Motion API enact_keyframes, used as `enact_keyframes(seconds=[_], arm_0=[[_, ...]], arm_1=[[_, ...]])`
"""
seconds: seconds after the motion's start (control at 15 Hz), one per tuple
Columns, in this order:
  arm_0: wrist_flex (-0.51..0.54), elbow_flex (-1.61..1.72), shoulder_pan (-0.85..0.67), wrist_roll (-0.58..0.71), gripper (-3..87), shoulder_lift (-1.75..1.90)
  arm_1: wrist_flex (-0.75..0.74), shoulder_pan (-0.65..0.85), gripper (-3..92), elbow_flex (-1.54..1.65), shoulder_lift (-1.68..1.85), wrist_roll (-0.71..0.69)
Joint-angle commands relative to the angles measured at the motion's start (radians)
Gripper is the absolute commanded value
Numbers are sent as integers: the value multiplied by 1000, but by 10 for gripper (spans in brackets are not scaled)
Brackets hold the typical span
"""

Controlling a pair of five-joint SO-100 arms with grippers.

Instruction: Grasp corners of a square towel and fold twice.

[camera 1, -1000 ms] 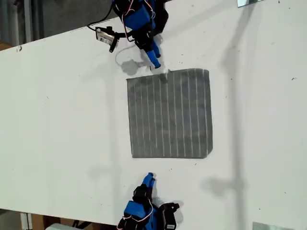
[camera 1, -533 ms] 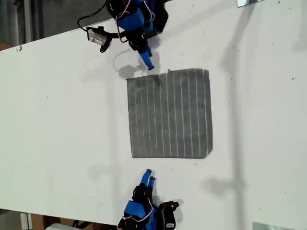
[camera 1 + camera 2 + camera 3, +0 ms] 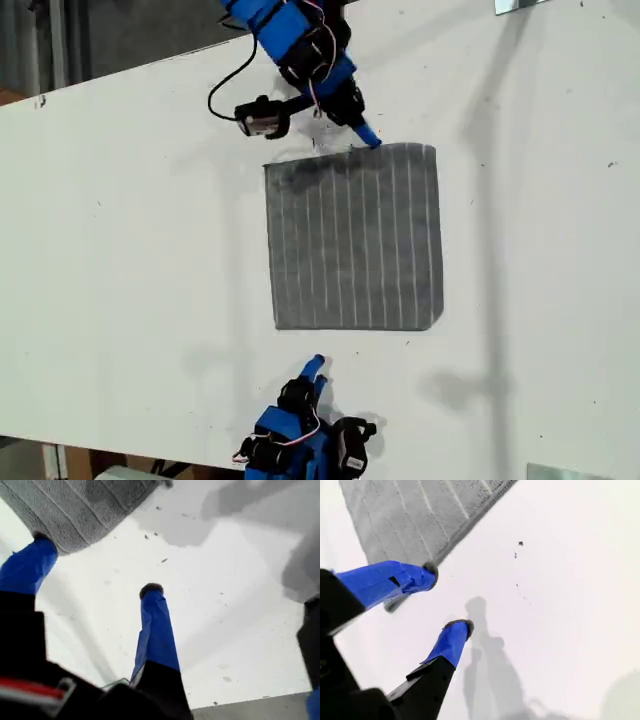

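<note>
The towel [image 3: 354, 237] lies flat and square on the white table [image 3: 120, 250], stripes running up and down the exterior view. My first gripper [image 3: 366, 137] is open at the towel's upper edge, about midway along it. In the first wrist view one blue fingertip [image 3: 35, 550] meets a rounded bit of the towel's edge [image 3: 75, 510], and the other fingertip [image 3: 150, 592] hangs over bare table. My second gripper [image 3: 316, 368] is open just below the towel's lower edge, near the exterior view's lower left corner of the cloth [image 3: 380, 555]. It holds nothing.
The table's far edge runs behind the first arm and its near edge passes under the second arm's base [image 3: 300, 450]. A black cable [image 3: 225, 90] loops beside the first arm. Metal pieces sit at the exterior view's top right [image 3: 520, 5] and bottom right [image 3: 560, 472].
The first arm has swung toward the exterior view's right, its gripper going from off the towel's upper left part to the middle of the upper edge. The second gripper has barely shifted.
</note>
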Motion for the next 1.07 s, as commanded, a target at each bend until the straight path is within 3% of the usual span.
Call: enact_keyframes(seconds=[0.0, 0.27, 0.4, 0.67, 0.93, 1.0], arm_0=[[-97, 11, 18, -3, 188, -28], [-135, 37, 17, -2, 188, -49], [-163, 54, 23, -6, 187, -49], [-209, 84, 44, -17, 185, -49], [-222, 97, 72, -41, 181, -54], [-227, 97, 77, -46, 181, -58]], arm_1=[[-170, -158, 360, -35, -110, 126], [-341, -140, 361, -232, -454, 29], [-350, -81, 362, -313, -557, -60], [-391, -38, 357, -307, -618, -101], [-572, -31, 203, -337, -790, -123], [-571, -23, 98, -371, -819, -138]])
